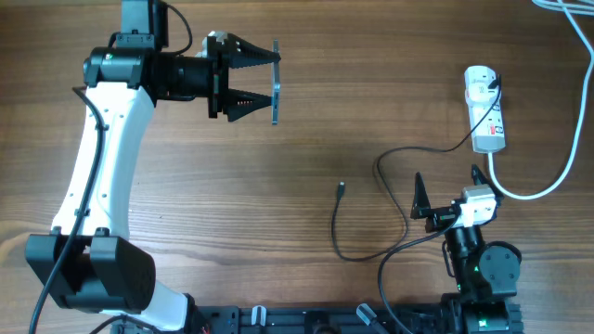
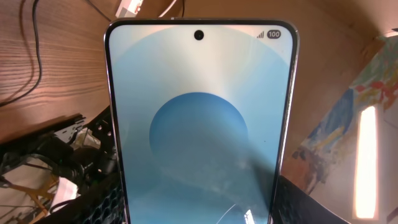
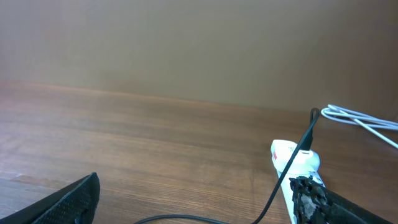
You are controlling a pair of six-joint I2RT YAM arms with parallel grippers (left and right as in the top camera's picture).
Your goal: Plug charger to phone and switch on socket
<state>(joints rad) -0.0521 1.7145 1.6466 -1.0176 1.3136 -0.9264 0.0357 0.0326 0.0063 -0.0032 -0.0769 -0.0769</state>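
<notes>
phone: clamped across its width in the left gripper, upper middle of the surface, edge-on from above; long axis seems upright.
charger tip: loose on the surface between the arms, nearer the right gripper.
right gripper: wide open, empty, facing the socket.
hidden: phone's port end cut off; socket switch unreadable.

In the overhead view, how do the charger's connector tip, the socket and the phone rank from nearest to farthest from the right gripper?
Measured from the right gripper:
1. The socket, just beyond it toward the top right.
2. The charger's connector tip, lying farther off to its left.
3. The phone, far across at the upper middle, held edge-on in the left gripper.
</notes>
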